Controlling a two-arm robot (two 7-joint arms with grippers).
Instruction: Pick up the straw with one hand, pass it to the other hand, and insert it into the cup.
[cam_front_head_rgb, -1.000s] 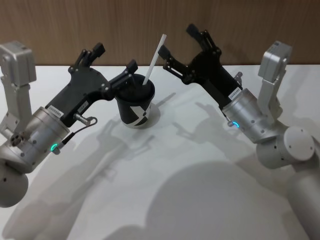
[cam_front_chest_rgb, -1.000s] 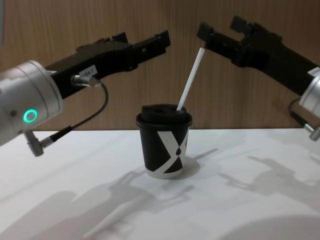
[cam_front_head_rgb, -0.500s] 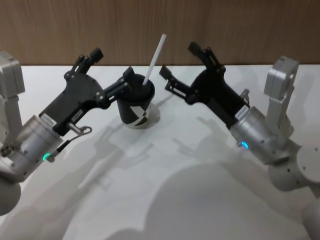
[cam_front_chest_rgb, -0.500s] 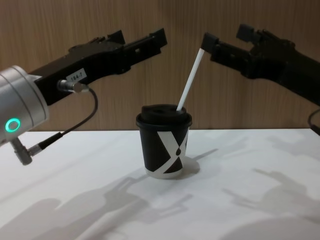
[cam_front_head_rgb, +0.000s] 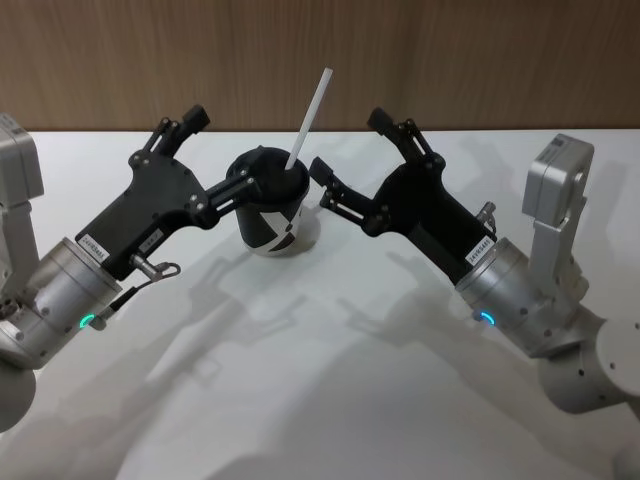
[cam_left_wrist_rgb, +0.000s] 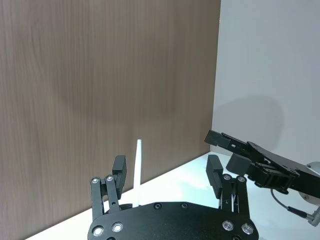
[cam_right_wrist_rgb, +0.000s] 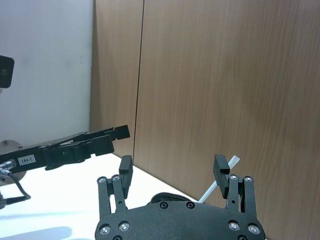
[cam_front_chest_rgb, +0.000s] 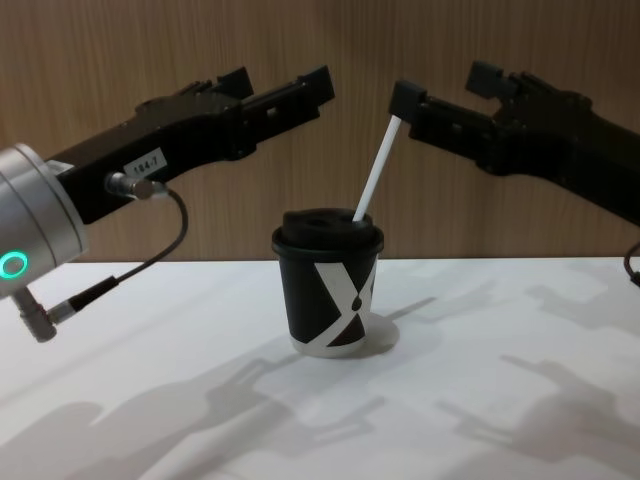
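Note:
The black cup (cam_front_head_rgb: 270, 212) with its white X mark (cam_front_chest_rgb: 338, 293) stands at the back middle of the white table. The white straw (cam_front_head_rgb: 308, 118) sticks up through the lid and leans to the right (cam_front_chest_rgb: 377, 172); nothing holds it. My left gripper (cam_front_head_rgb: 224, 150) hovers open just left of the cup well above lid height, its fingers (cam_left_wrist_rgb: 119, 166) spread wide. My right gripper (cam_front_head_rgb: 350, 143) hovers open just right of the cup, one fingertip near the straw's top in the chest view (cam_front_chest_rgb: 445, 88). The straw (cam_right_wrist_rgb: 220, 183) shows beyond the right gripper's fingers.
A wooden wall (cam_front_head_rgb: 450, 60) runs behind the white table (cam_front_head_rgb: 330, 380). A thin dark cable with a silver plug (cam_front_chest_rgb: 100, 285) hangs from my left wrist. The near half of the table has only shadows on it.
Both grippers have drawn back toward me and a little lower, staying open. The right one now overlaps the straw's top in the chest view. Cup and straw have not moved.

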